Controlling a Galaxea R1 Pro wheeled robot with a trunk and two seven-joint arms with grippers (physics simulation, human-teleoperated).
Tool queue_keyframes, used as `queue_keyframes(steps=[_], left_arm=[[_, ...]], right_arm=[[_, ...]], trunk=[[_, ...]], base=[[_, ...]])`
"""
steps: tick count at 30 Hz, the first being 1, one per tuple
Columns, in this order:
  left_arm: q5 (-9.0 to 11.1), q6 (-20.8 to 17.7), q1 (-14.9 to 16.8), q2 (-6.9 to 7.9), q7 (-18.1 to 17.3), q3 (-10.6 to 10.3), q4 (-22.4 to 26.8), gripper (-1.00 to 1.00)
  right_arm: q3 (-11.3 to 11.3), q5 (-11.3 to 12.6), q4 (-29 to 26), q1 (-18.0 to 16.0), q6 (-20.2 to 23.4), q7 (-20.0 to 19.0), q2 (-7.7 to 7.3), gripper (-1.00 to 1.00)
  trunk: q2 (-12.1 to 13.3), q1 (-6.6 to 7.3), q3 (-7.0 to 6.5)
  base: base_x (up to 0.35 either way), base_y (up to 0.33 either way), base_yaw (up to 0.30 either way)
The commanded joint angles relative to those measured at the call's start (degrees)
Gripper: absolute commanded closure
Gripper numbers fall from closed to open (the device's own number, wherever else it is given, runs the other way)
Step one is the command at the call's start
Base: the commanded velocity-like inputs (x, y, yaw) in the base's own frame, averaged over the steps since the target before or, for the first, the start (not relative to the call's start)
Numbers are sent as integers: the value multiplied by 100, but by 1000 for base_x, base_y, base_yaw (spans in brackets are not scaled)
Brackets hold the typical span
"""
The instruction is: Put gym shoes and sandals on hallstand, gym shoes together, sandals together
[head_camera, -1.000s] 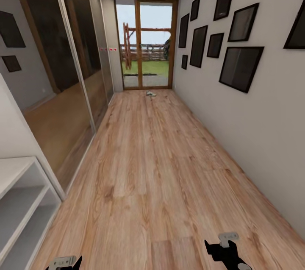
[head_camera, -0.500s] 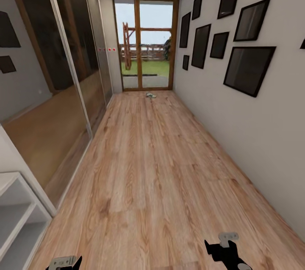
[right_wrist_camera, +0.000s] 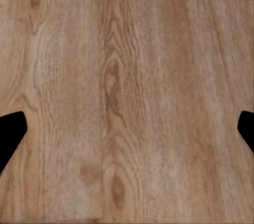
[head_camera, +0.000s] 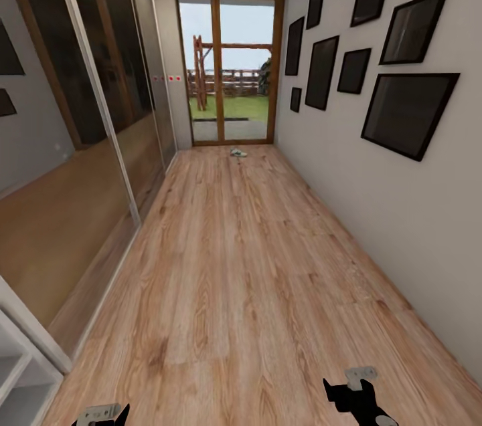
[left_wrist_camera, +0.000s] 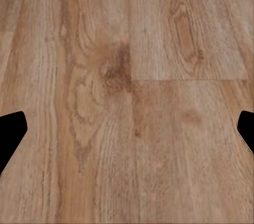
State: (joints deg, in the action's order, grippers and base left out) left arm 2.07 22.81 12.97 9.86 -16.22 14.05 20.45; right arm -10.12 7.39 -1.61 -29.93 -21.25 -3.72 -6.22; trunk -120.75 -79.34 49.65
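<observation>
Far down the corridor floor (head_camera: 241,265), just before the glass door, lies a small white-and-green shape, a gym shoe (head_camera: 238,153); it is too distant to tell whether it is one shoe or two. No brown sandal can be made out. A corner of the pale hallstand (head_camera: 19,372) sits at the lower left edge. My left gripper (head_camera: 102,414) and right gripper (head_camera: 349,391) hang low over bare planks. Both wrist views have dark fingertips (left_wrist_camera: 10,131) (right_wrist_camera: 10,131) wide apart over wood grain, so the left gripper (left_wrist_camera: 127,134) and right gripper (right_wrist_camera: 127,134) are open and hold nothing.
Mirrored sliding wardrobe doors (head_camera: 87,112) line the left wall. Several black picture frames (head_camera: 408,112) hang on the right wall. A wood-framed glass door (head_camera: 231,65) closes the far end. The plank floor runs as a lane between the two walls.
The whole view has advanced down the corridor: the hallstand has slid towards the lower left corner and the wall frames loom larger. Both grippers keep the same pose in the picture.
</observation>
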Motion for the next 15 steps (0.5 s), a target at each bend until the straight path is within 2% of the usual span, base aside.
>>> queue_keyframes(steps=[1, 15], left_arm=[[22, 3, 4, -2, -57, 37, -6, -100], [30, -3, 3, -2, -57, 37, -6, -100]], right_arm=[[-34, 61, 5, -4, -20, -32, -2, -100], [-34, 61, 11, -4, -20, -32, 1, -100]], trunk=[[-2, -3, 5], [-2, -3, 5]], base=[[340, 0, 0], [340, 0, 0]])
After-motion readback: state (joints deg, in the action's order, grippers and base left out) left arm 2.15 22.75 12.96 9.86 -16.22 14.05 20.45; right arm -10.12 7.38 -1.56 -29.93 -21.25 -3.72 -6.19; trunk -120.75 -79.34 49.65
